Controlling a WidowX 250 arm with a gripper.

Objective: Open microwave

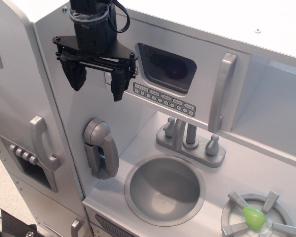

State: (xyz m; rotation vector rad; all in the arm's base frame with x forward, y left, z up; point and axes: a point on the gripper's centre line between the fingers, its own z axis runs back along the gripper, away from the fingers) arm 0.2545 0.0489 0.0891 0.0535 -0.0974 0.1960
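The microwave (187,74) is a grey compartment at upper centre. Its flat door is shut and has a dark rounded window (166,66), a row of small buttons (164,98) and a long bar handle (221,93) on its right side. My gripper (97,82) hangs in front of the microwave's left end, well left of the handle. Its two black fingers point down, spread apart with nothing between them.
A tall grey fridge door (17,113) with curved handle (42,143) and dispenser recess stands at left. A toy phone (101,148) hangs below my gripper. A round sink (164,188) with faucet (190,140) lies below the microwave. A burner with a green object (254,217) is at lower right.
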